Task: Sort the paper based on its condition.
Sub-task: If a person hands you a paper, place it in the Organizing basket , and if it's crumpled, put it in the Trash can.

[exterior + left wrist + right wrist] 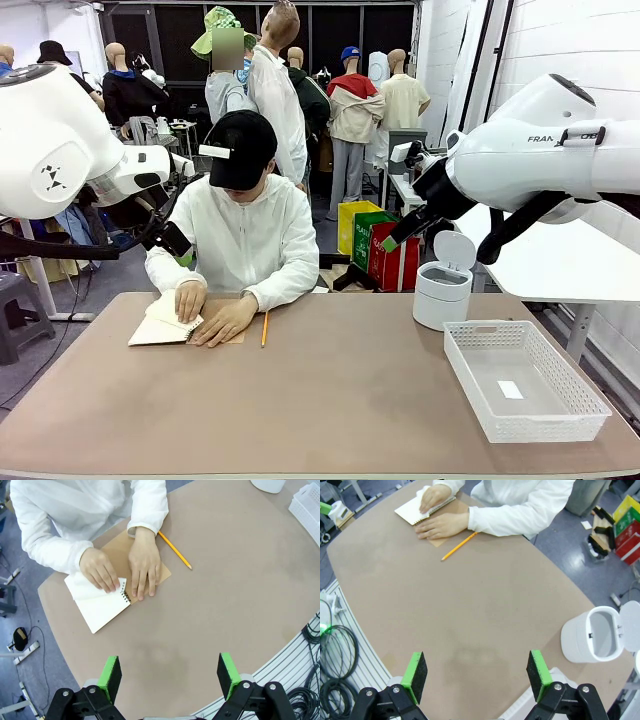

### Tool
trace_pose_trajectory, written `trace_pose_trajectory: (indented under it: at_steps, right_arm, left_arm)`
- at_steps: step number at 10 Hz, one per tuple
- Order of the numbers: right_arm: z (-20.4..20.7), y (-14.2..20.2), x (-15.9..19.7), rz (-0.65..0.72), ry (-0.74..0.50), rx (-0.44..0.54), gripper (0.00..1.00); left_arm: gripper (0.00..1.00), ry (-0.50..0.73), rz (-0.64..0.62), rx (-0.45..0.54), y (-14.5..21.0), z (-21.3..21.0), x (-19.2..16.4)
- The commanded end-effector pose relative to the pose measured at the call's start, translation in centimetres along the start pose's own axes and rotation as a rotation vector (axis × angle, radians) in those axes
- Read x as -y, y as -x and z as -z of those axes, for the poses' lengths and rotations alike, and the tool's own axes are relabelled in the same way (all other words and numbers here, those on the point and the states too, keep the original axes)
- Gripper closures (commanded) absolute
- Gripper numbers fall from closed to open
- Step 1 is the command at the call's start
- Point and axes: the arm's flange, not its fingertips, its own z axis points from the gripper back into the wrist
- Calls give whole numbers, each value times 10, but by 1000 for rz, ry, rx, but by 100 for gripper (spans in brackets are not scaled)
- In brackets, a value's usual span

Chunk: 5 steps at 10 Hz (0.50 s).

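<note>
Right arm (545, 150), white upper casing: black print reads "FRAN". The letters after it are partly covered and too small to read.

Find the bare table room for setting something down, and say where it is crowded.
Free: the wide middle, between the pencil and the basket. Crowded: far left, where the person's hands press the notebook; far right, with the bin and basket.
</note>
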Motion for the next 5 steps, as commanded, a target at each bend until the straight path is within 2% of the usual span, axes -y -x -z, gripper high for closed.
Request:
trace_pose_trajectory:
  at_steps: [1, 5]
  right_arm:
    - [1, 0, 0, 1, -7, 1, 0]
    - [1, 0, 0, 1, -7, 1, 0]
  left_arm:
    - [0, -1, 4, 3, 0, -1, -1]
    - [0, -1, 4, 3, 0, -1, -1]
